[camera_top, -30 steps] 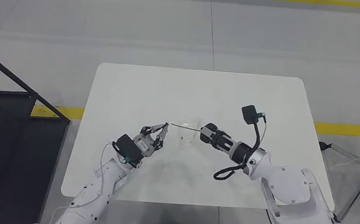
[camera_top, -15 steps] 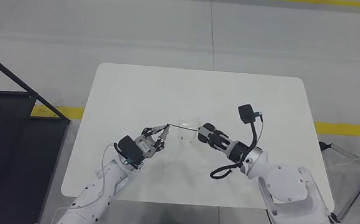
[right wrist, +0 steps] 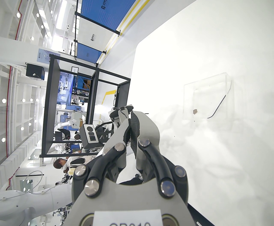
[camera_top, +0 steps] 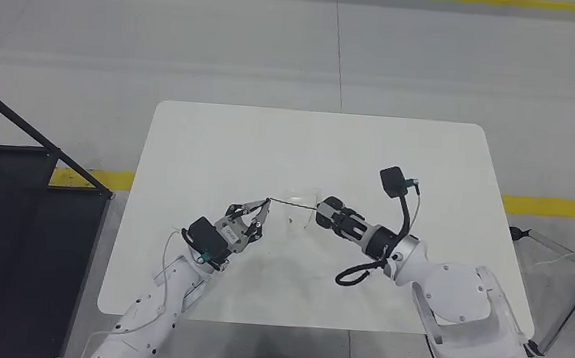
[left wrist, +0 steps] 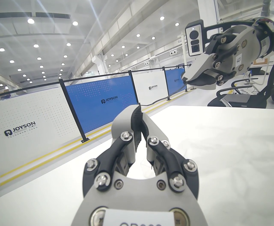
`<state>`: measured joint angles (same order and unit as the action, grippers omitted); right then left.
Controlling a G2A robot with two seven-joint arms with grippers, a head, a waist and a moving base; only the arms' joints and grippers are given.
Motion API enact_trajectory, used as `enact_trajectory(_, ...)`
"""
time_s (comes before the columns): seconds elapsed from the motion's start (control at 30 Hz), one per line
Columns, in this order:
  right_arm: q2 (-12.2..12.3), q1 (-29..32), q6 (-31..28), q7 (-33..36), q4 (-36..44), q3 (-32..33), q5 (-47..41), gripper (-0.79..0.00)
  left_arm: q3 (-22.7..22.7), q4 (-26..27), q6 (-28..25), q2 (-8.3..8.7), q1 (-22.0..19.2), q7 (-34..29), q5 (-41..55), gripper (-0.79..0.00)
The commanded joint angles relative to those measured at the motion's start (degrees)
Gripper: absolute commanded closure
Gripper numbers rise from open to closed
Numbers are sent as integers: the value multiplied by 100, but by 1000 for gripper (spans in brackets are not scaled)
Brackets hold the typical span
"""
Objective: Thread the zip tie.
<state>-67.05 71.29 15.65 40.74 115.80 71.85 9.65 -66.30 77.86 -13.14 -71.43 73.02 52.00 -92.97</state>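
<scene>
The white table stands on a pale grey floor crossed by a yellow line. Above its middle, the left gripper and right gripper face each other, tips near but apart. The thin black zip tie spans the gap, and each gripper's jaws are pinched together on one end. A clear box sits on the table just beside them, with a curved black strip at it. Blue and white barrier panels line the hall under round ceiling lights.
</scene>
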Motion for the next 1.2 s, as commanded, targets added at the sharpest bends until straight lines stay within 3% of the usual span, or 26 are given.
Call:
enact_trajectory(0.0,3,-1,-2,1,0,-6,12,0,0,0,0,0,0,0,0,0)
enact_trajectory(1.17,36,34,-132,-103,11,-50,-114,0,0,0,0,0,0,0,0,0)
